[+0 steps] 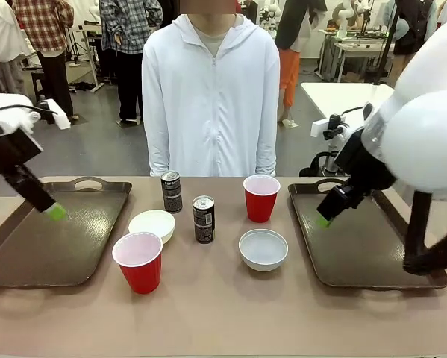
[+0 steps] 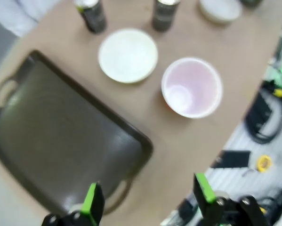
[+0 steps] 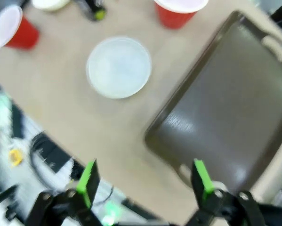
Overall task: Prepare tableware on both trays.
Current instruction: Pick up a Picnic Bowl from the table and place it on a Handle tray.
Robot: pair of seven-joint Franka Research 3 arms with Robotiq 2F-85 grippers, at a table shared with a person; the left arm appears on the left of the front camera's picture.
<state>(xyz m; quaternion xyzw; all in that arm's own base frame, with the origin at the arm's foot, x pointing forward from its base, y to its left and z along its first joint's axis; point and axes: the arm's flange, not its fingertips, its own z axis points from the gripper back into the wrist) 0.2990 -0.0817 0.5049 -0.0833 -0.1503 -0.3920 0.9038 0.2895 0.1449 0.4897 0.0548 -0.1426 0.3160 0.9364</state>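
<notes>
Left tray [image 1: 59,246]: bare, at the table's [image 1: 283,313] left end; all six pieces stand between it and the other tray, so you are likely at the first pick.
Right tray [image 1: 357,257]: bare too, at the right end.
Near cup [image 1: 137,261]: upright, closest to you and just right of the left tray. It is light and will likely tip, so come straight down and pinch one wall, one finger inside.
Grey-blue bowl [image 1: 263,248]: left of the right tray and apart from its neighbours. Take it by the rim on the tray side.
White bowl [image 1: 152,224]: just behind the near cup. Lift the cup first to get room.
Near can [image 1: 203,218]: upright, just beside the white bowl. Grip round the body and keep clear of the bowl's rim.
Left gripper [image 1: 57,212]: jaws spread wide, holding nothing, above the left tray.
Right gripper [image 1: 324,220]: likewise wide and empty, at the right tray's inner edge.
Far can [image 1: 171,192]: upright, behind the white bowl.
Far cup [image 1: 261,197]: upright, behind the grey-blue bowl; best suited to the right arm.
</notes>
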